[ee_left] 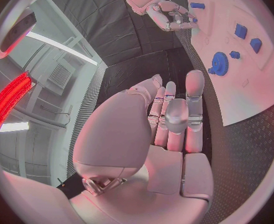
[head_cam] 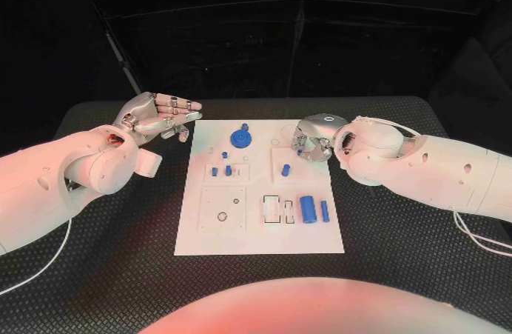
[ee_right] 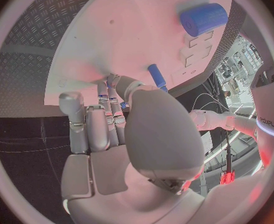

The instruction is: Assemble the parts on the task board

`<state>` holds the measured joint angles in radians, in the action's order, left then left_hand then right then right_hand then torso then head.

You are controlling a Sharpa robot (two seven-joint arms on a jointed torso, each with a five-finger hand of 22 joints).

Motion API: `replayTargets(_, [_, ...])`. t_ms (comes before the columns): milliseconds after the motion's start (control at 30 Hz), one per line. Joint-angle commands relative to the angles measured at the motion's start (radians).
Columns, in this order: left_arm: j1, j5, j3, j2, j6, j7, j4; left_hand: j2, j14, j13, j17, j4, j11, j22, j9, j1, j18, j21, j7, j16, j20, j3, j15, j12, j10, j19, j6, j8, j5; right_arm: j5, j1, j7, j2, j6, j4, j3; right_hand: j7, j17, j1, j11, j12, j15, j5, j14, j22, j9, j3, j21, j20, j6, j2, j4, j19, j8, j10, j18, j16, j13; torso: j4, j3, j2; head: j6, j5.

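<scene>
With my left hand (head_cam: 160, 115) holding nothing and my right hand (head_cam: 311, 140) curled with a small blue part at its fingertips, several blue parts (head_cam: 309, 209) lie loose on the task board (head_cam: 203, 234), so most assembly looks undone.

You have a black table (head_cam: 128, 275) with a ribbed, diamond-pattern surface, noted across the whole work area. Behind it hangs a dark backdrop (head_cam: 320, 45) with faint vertical seams. White cables (head_cam: 480, 238) trail over the table's right side.

Black table (head_cam: 106, 275) (ridged surface) carries white task board (head_cam: 256, 238).
</scene>
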<state>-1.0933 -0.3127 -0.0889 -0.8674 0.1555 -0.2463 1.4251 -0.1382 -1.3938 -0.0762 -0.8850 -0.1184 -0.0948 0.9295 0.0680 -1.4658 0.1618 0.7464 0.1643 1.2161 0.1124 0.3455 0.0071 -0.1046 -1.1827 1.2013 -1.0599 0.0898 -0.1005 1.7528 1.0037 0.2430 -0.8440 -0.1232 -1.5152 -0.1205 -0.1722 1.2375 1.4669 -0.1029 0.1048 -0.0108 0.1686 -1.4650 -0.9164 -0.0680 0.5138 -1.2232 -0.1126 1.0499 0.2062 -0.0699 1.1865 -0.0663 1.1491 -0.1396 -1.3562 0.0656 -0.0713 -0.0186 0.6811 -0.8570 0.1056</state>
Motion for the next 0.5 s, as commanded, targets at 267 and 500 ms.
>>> replayTargets(267, [0.0, 0.006, -0.001, 0.0, -0.003, -0.004, 0.0, 0.0, 0.005, 0.0, 0.0, 0.005, -0.001, -0.001, -0.001, -0.01, 0.01, -0.004, 0.005, -0.006, 0.0, 0.0, 0.003, -0.005, 0.006, -0.007, 0.006, -0.005, -0.001, -0.018, -0.007, -0.004, -0.003, 0.051, -0.002, 0.007, 0.011, 0.0, -0.026, 0.011, 0.02, 0.003, -0.001, -0.045, -0.007, -0.005, 0.004, -0.001, -0.002, 0.03, -0.003, 0.009, 0.009, -0.017, 0.027, 0.008, -0.001, 0.004, 0.0, 0.0001, 0.0, -0.002, 0.001])
replayTargets(500, [0.001, 0.006, -0.001, 0.0, -0.003, -0.004, 0.0, 0.001, 0.005, 0.001, 0.001, 0.008, -0.001, -0.001, -0.001, -0.012, 0.01, -0.005, 0.005, -0.006, 0.001, 0.002, 0.003, -0.005, 0.008, -0.006, 0.006, -0.005, -0.001, -0.014, -0.007, -0.001, -0.005, 0.036, -0.005, 0.007, 0.026, 0.008, -0.044, 0.026, 0.039, 0.014, -0.004, -0.048, -0.019, -0.01, 0.0, -0.007, 0.007, 0.068, -0.023, 0.006, 0.021, -0.033, 0.061, 0.01, -0.009, 0.008, 0.0002, 0.0, 0.0, -0.003, 0.003])
